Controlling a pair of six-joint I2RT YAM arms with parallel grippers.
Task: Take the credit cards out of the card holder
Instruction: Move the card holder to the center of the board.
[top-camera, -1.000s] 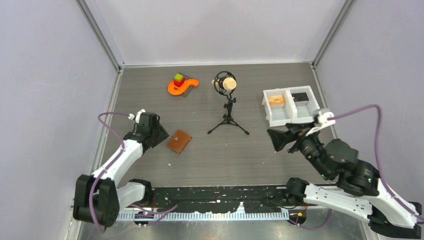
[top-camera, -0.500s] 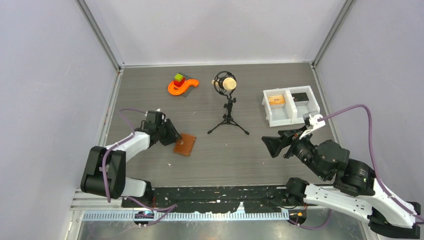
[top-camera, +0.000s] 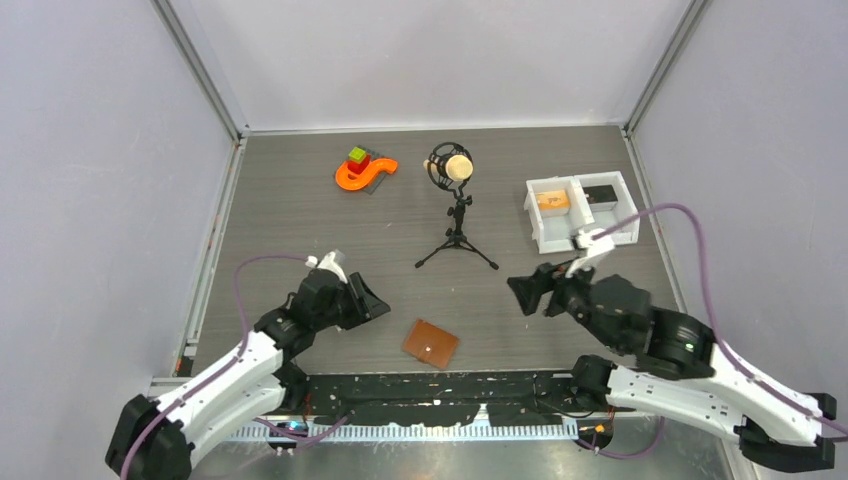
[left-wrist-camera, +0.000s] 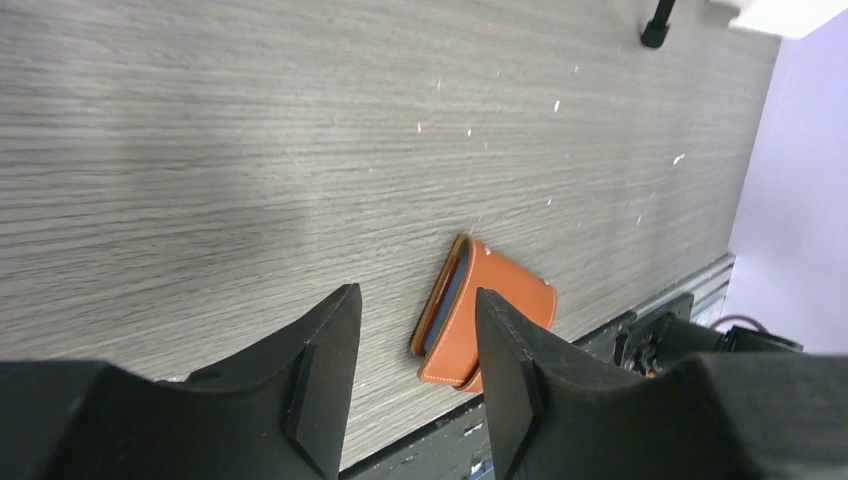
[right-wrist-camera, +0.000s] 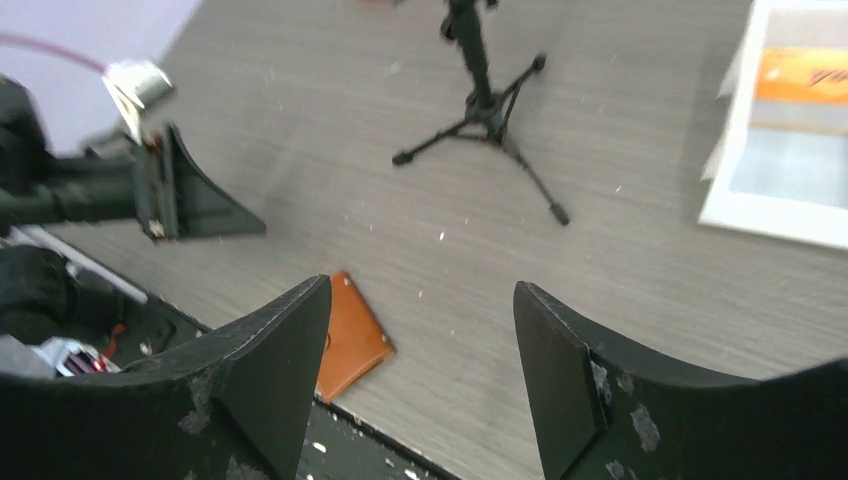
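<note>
Top view: small flat brown leather card holder (top-camera: 431, 343) is lying closed at the table's near edge, between left gripper (top-camera: 372, 305) and right gripper (top-camera: 522, 293), neither touching it; judged step: approaching, cards not yet out | Left wrist: jaws are standing spread and empty, holder just beyond; next move is likely calling for pinning one flap | Right wrist: jaws are gaping empty; black tripod microphone stand (right-wrist-camera: 485, 100) and white two-compartment bin (right-wrist-camera: 770, 220) are sitting well apart, blocking nothing.

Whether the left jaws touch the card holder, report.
Apart. The top external view shows bare table between the left jaws and the card holder.
</note>
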